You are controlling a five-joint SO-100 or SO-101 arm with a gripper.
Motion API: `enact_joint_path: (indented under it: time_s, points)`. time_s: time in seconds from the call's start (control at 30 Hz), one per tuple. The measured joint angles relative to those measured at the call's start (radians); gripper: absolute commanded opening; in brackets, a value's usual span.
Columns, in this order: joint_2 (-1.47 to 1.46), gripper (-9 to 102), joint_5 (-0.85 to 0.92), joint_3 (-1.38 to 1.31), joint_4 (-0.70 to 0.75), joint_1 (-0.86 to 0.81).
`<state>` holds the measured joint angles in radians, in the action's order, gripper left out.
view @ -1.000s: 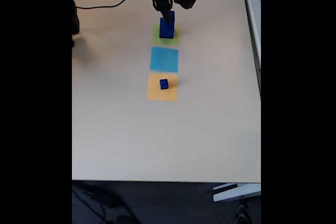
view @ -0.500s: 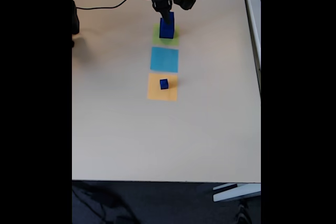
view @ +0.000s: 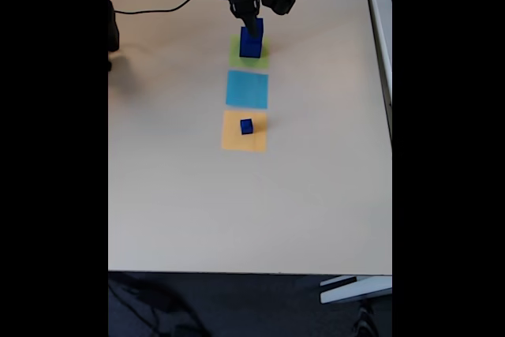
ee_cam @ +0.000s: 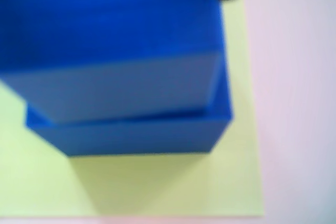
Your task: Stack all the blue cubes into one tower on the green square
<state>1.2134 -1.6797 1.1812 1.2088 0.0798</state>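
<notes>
Your end effector (view: 252,24) sits at the top centre of the fixed view, right at the upper end of the blue tower (view: 251,42), and it is clenched on the top cube. That tower stands on the green square (view: 237,54), just above the light-blue square (view: 247,89) in the frame. In the wrist view you look down on two stacked cubes: the upper cube (ee_cam: 113,45) is held slightly skewed over the wider lower cube (ee_cam: 142,132), with the lime patch around their base. One small blue cube (view: 247,126) is left on the orange square (view: 243,140), near the middle of the pale counter (view: 237,211), well apart from the tower.
</notes>
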Motion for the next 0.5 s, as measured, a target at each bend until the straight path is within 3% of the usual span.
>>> enact_joint_path:
  time_s: [0.5]
  points:
    - [0.000,8,-0.025,0.003,0.028,0.006]
